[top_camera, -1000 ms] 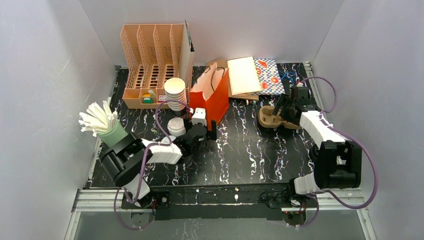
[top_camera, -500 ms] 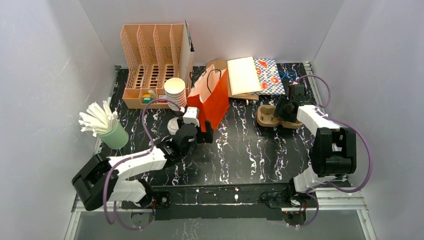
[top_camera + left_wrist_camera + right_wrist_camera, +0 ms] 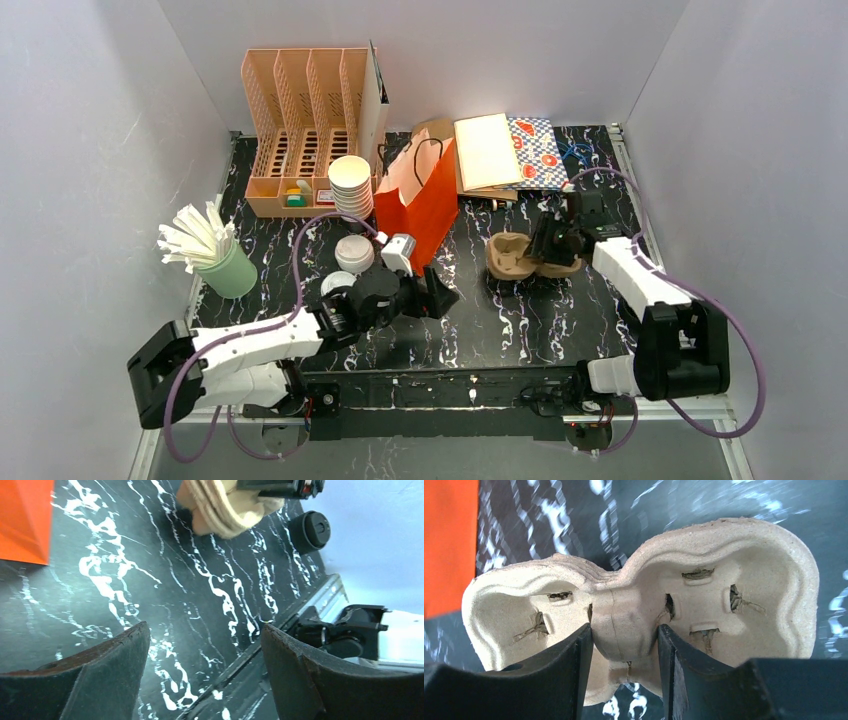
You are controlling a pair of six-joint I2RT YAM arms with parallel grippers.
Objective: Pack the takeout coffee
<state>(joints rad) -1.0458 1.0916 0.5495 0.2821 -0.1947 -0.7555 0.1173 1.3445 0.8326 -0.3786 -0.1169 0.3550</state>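
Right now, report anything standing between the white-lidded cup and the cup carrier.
In the top view, the orange bag and the left arm's wrist stand between the white-lidded cup and the cup carrier, which the right gripper grips by its middle bridge. The left gripper is open, holding nothing.

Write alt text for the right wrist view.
The right gripper clamps the central ridge of an empty two-cup pulp drink carrier, with the black marbled table behind it. An orange paper bag fills the left edge.
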